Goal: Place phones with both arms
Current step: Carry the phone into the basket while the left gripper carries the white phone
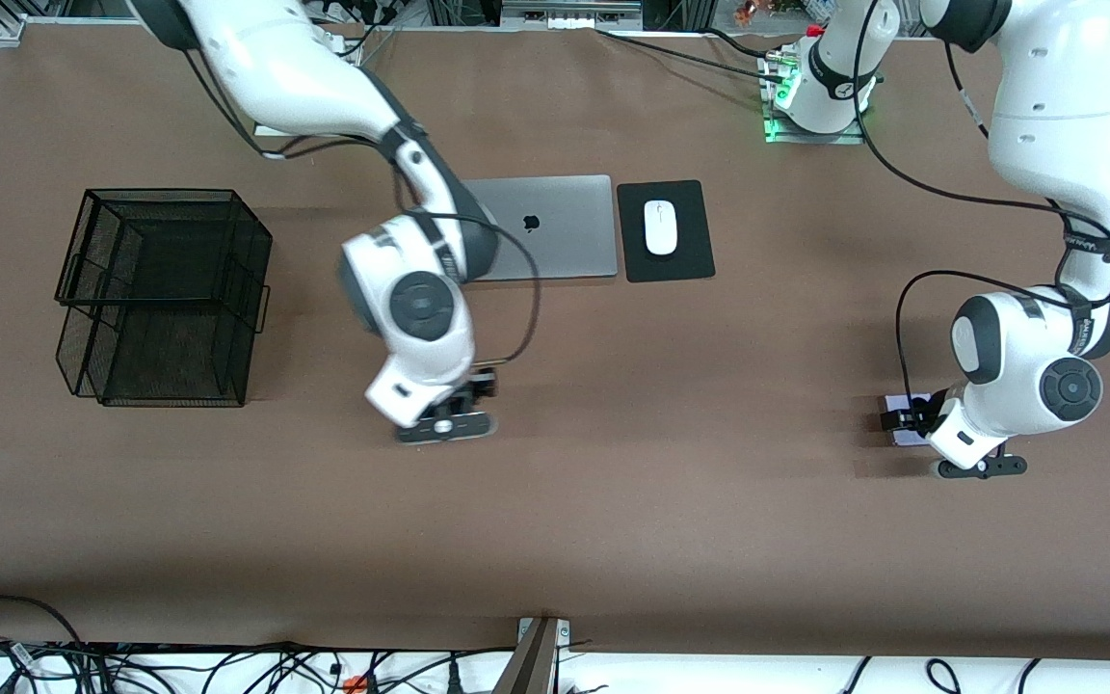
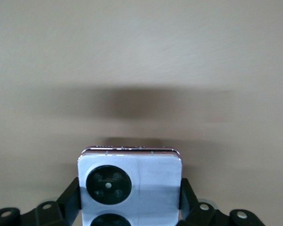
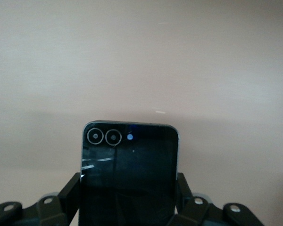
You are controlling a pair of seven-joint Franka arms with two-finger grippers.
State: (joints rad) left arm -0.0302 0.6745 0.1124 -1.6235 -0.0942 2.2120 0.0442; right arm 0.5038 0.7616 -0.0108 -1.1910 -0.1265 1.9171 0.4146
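A small lilac phone (image 2: pixel 132 181) with two black circles sits between the fingers of my left gripper (image 2: pixel 129 195), which is shut on its sides. In the front view that lilac phone (image 1: pixel 898 436) and the left gripper (image 1: pixel 905 421) are low at the table toward the left arm's end. My right gripper (image 3: pixel 129 195) is shut on a small black squarish phone (image 3: pixel 129 165) with two ringed lenses. The right gripper (image 1: pixel 478 386) hangs low over the middle of the table, and the right arm looks blurred. Its wrist hides most of the black phone in the front view.
A black wire-mesh two-tier tray (image 1: pixel 160 294) stands toward the right arm's end. A closed grey laptop (image 1: pixel 555 226) lies beside a black mouse pad (image 1: pixel 690 260) bearing a white mouse (image 1: pixel 660 227), farther from the front camera than both grippers.
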